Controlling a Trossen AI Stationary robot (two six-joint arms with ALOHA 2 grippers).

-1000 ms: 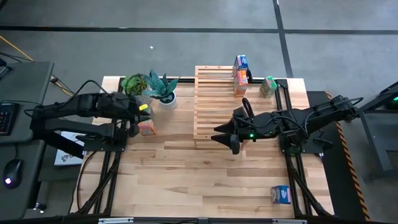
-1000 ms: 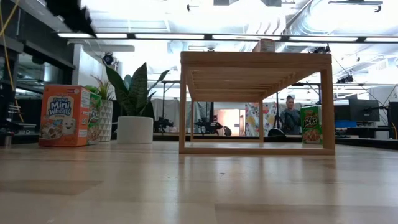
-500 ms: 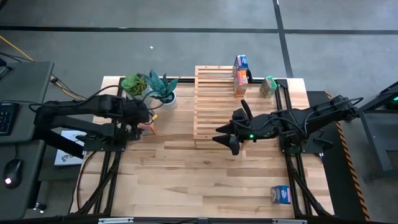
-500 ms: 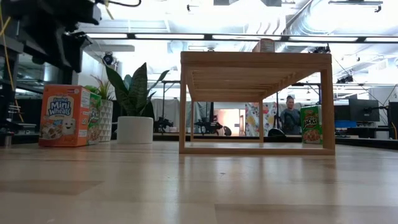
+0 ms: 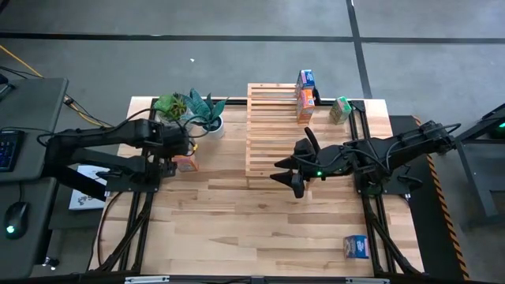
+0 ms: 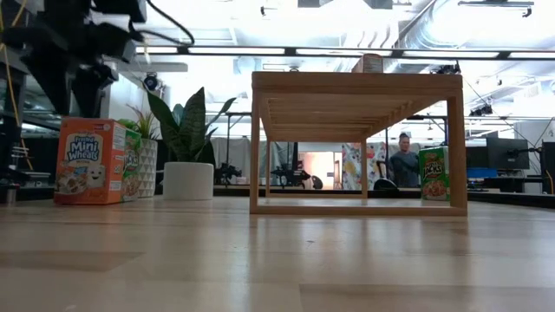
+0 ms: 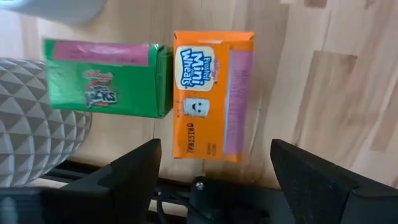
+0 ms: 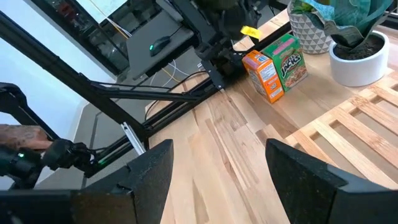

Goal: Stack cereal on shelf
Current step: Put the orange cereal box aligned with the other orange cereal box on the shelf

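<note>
1. On the shelf (image 5: pixel 274 130) I count two boxes at its far right corner: a blue box (image 5: pixel 305 78) and an orange box (image 5: pixel 304 103) just in front of it. I judge those the finished part, though I cannot tell from above whether one rests on the other or merely beside it.

2. A green box (image 5: pixel 340 110) stands on the table (image 5: pixel 260 221) just beside the shelf's right edge, not on it. The low view shows it upright by the shelf's leg.

3. Another blue box (image 5: pixel 357 247) lies at the near right of the table, well apart from everything.

4. On the left, near the plants (image 5: pixel 189 110), an orange Mini Wheats box (image 7: pixel 211 94) stands touching a green box (image 7: pixel 106 78). Both are still on the table.

5. So by my count two are placed and four are left, as far as these views show.

6. My left gripper (image 5: pixel 180 148) hovers directly over the Mini Wheats box with its fingers (image 7: pixel 127 180) spread wide and nothing between them. The wrist view shows the box framed between them from above, so I take this as lining up for a pick.

7. My right gripper (image 5: pixel 293 175) waits high over the table by the shelf's near right corner, fingers (image 8: pixel 146 177) apart and holding nothing.

8. The four loose boxes are scattered across both sides, so I expect work for both arms.
</note>
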